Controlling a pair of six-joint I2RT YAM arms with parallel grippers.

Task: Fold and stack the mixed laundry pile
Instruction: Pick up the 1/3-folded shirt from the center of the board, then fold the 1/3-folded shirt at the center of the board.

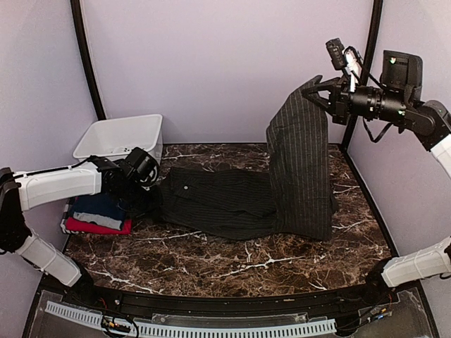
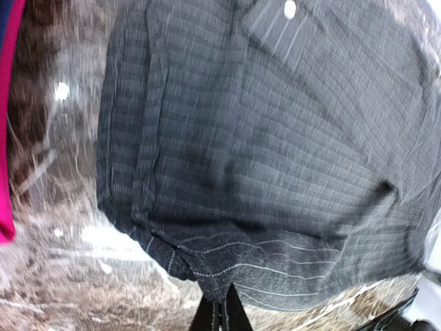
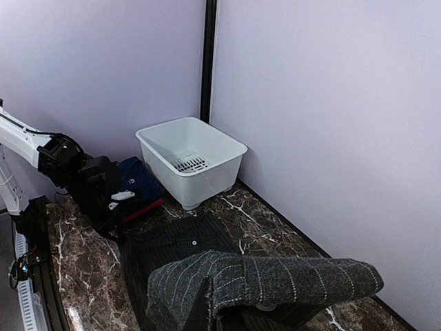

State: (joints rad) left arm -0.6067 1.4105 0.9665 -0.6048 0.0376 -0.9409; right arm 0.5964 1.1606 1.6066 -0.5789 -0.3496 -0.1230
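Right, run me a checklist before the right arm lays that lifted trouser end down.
1. Right gripper shut on the pinstriped trousers at their raised end: ok.
2. Left gripper pinching the trousers' waist end: ok.
3. Flat half smooth: not ok, creased.
4. Folded navy T-shirt over red T-shirt, apart from the trousers: ok.
5. Fold path clear of the white bin: ok.
6. Buttons fastened: cannot tell.

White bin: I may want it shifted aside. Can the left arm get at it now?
Probably yes: the white bin stands just behind the left arm, nothing between; but its fingers seem shut on the pinstriped trousers, to release first.
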